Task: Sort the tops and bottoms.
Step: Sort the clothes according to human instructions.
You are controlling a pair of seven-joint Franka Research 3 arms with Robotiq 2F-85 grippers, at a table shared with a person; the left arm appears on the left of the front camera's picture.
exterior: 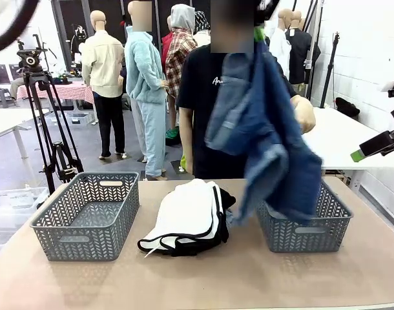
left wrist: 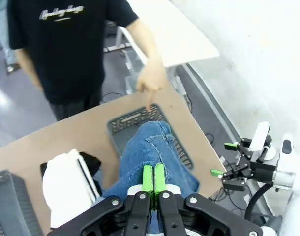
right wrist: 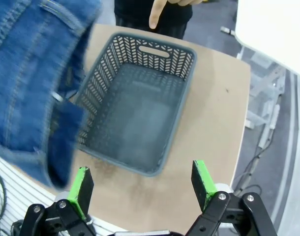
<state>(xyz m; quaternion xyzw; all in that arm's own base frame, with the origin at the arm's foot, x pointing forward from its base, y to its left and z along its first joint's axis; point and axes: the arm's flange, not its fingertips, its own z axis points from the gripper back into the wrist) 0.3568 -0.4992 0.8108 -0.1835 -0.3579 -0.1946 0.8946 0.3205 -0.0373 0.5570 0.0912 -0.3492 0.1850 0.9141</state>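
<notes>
Denim bottoms (exterior: 268, 129), dark blue, hang clamped in left gripper (left wrist: 153, 169) above right-hand grey basket (right wrist: 120, 49); right gripper (right wrist: 141, 172) spread wide, empty, off to the right of same basket.

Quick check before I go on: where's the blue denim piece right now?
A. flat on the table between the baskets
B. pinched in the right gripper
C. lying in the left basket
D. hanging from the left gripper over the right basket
D: the left gripper is shut on the blue denim garment, which hangs over the right basket; the right gripper is open.
</notes>
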